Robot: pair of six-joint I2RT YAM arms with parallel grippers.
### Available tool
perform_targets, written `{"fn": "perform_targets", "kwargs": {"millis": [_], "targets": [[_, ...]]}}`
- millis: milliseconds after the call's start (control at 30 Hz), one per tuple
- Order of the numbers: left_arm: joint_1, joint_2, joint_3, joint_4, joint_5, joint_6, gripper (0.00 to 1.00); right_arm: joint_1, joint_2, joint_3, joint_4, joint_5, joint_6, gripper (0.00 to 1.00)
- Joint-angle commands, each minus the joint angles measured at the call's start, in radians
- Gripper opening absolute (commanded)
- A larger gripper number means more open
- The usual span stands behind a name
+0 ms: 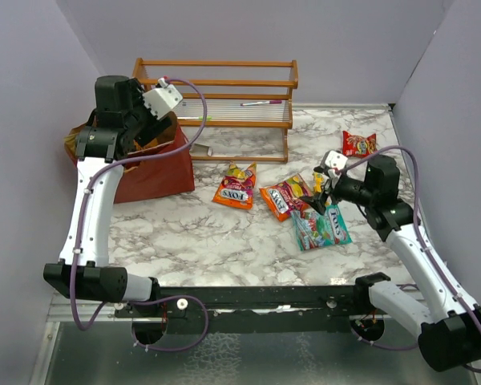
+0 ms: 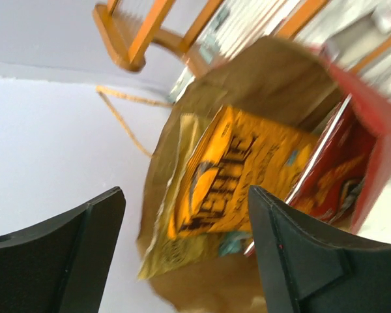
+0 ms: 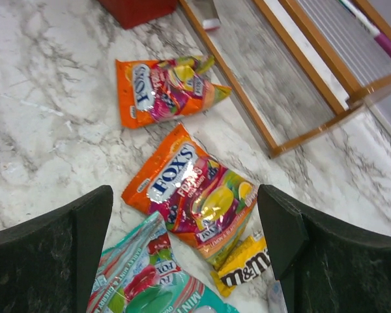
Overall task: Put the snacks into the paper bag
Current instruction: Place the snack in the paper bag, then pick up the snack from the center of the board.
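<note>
The left gripper (image 2: 184,195) hangs spread and empty over the paper bag (image 1: 156,172), with the orange chip bag (image 2: 234,169) inside. Right of the bag, the right gripper (image 3: 184,192) gapes above candy packs (image 3: 202,205), seemingly to pick one.

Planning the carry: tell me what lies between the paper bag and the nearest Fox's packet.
Nothing: bare marble table between paper bag and Fox's packet, seen in the top view.

Paper bag (image 1: 156,172) mouth mostly filled: Kettle chips bag (image 2: 234,169) and Doritos bag (image 2: 332,176) upright inside, left end effector (image 2: 182,215) right above. Wooden rack (image 1: 232,83) just behind, left wall (image 1: 24,160) close beside. Bare counter (image 1: 192,233) between bag and candy packs (image 1: 236,186) is passable. Right end effector (image 3: 182,202) over packs, unobstructed.
</note>
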Motion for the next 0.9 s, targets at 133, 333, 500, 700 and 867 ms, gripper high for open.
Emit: {"fn": "perform_targets", "kwargs": {"millis": [133, 333, 500, 700, 867], "targets": [[0.005, -0.019, -0.054, 0.155, 0.427, -0.417, 0.93, -0.018, 0.133, 0.062, -0.006, 0.339, 0.093, 0.93], [-0.039, -0.032, -0.187, 0.277, 0.658, -0.585, 0.94, -0.02, 0.268, 0.107, -0.122, 0.445, 0.08, 0.9], [-0.167, -0.042, -0.327, 0.383, 0.632, -0.589, 0.94, -0.02, 0.291, 0.105, -0.161, 0.413, 0.081, 0.88], [-0.347, 0.026, -0.423, 0.439, 0.426, -0.495, 0.94, -0.02, 0.24, 0.069, -0.134, 0.36, 0.081, 0.88], [-0.404, 0.141, -0.41, 0.522, 0.36, -0.5, 0.94, -0.022, 0.226, 0.048, -0.129, 0.386, 0.057, 0.88]]}}
